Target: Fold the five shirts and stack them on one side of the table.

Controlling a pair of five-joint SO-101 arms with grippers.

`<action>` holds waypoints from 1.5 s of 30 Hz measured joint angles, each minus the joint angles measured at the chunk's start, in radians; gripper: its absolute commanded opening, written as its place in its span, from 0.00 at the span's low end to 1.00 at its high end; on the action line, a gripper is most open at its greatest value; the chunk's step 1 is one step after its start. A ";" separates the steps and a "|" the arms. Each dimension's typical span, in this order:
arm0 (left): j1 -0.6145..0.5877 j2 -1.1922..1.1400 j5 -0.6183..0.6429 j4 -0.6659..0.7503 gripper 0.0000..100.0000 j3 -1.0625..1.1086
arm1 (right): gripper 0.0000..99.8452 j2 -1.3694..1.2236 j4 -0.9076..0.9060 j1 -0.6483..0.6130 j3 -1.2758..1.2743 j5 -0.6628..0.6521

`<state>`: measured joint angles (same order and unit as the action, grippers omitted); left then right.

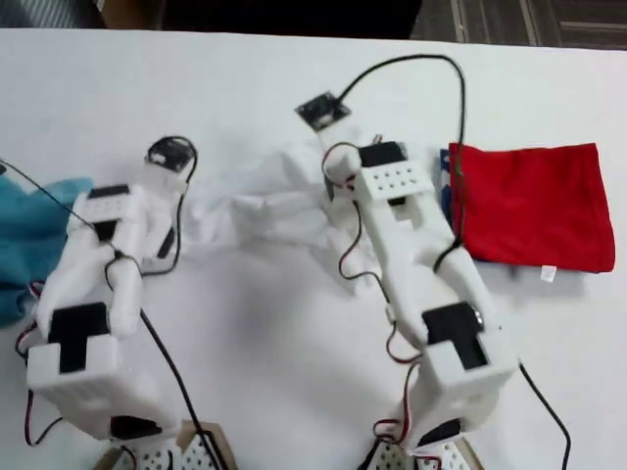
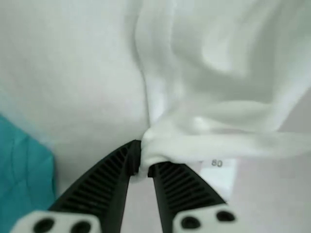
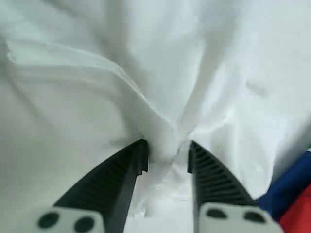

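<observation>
Left tool (image 2: pixel 144 162) and right tool (image 3: pixel 167 150) pinch white shirt (image 1: pixel 250 211) between teal shirt (image 1: pixel 29 235), red shirt (image 1: pixel 534 206).

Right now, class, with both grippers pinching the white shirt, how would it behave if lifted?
Probably floppy: the white shirt bunches into soft folds at the left gripper and right gripper. It would likely sag between the two pinches, since it looks like thin cloth.

Reads "80", in dark digits, on a small white tag (image 2: pixel 219 170) lying against the bunched edge of the white shirt (image 2: pixel 218 97), just beside the tips of the left gripper (image 2: pixel 144 164) pinching that cloth. Also seen, in the high view: a second small white tag (image 1: pixel 549 273) at the edge of the red shirt (image 1: pixel 529 206), print too small to make out.
</observation>
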<state>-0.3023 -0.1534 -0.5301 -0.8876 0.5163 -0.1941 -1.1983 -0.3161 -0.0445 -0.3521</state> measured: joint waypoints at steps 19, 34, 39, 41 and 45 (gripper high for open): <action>0.006 0.011 0.000 0.028 0.03 0.018 | 0.22 0.005 0.034 -0.006 -0.003 0.000; 0.006 0.011 0.000 0.028 0.03 0.018 | 0.02 -0.044 -0.037 -0.031 0.064 0.040; 0.006 0.011 0.000 0.028 0.03 0.018 | 0.02 0.086 -0.063 -0.069 0.064 0.064; 0.006 0.011 0.000 0.028 0.03 0.018 | 0.02 0.150 -0.077 -0.089 0.064 0.064; 0.006 0.011 0.000 0.028 0.03 0.018 | 0.02 0.239 -0.086 -0.097 0.064 -0.005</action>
<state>-0.2961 -0.1427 -0.5301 -0.8600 0.5347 0.0453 -1.2843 -0.4127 0.0199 -0.3567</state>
